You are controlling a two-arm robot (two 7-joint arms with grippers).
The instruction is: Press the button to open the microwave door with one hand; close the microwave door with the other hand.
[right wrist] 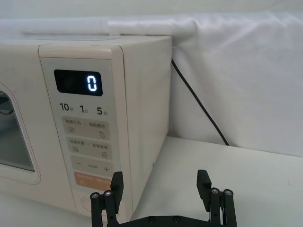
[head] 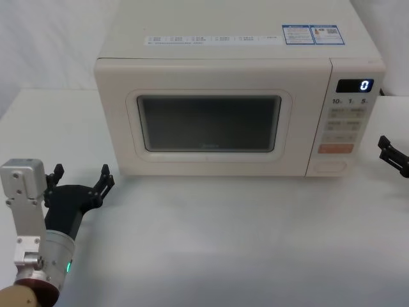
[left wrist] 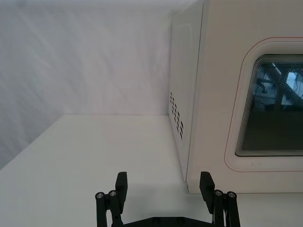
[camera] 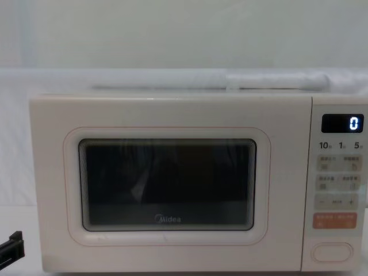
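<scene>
One microwave door (head: 211, 121) shut flat on the white tabletop (head: 223, 243), one button (head: 331, 166) low on its right panel, two grippers spread wide and empty: left gripper (head: 80, 176) near the door's left corner, right gripper (right wrist: 160, 182) beside the panel.

1. The right gripper (head: 391, 155) is cut off by the head view's right edge.
2. In the right wrist view, the button (right wrist: 85, 204) is partly hidden behind the gripper's finger.
3. The small keys' printing (head: 346, 119) is too small to read.
4. The microwave door (left wrist: 246, 94) runs past the left wrist view's edge.
</scene>
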